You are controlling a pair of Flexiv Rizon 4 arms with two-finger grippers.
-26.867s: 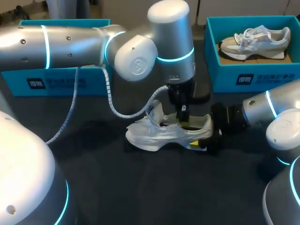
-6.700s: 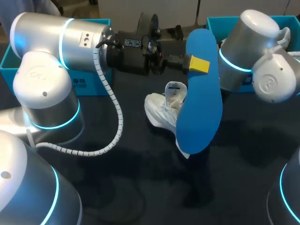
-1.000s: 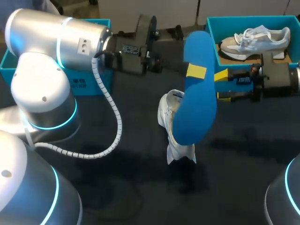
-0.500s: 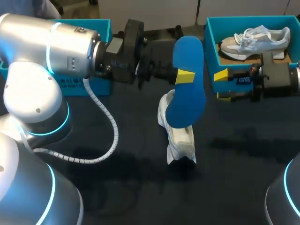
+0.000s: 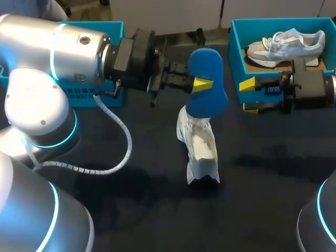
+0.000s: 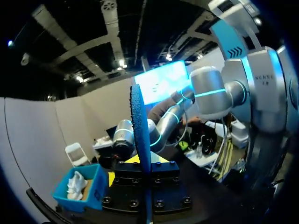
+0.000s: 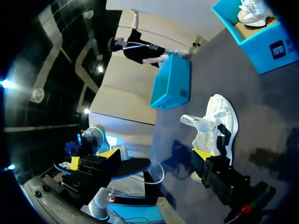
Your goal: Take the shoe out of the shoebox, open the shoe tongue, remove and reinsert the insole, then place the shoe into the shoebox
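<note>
Now our left gripper (image 5: pixel 202 84) pinches the insole (image 5: pixel 207 68) over the shoe (image 5: pixel 200 149) on the table (image 5: pixel 131 210); our right gripper (image 5: pixel 249 96) hangs spread, empty. Reinsertion is in hand, we judge: next, feed it into the opening. Only the left wrist view shows both fingers (image 6: pixel 161 159) clamping its faces.

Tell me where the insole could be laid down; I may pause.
Bare table lies in front of the shoe and to its right, on the near side of the right claw. Crowded behind the shoe: the left claw holding the insole, and the right shoebox.
</note>
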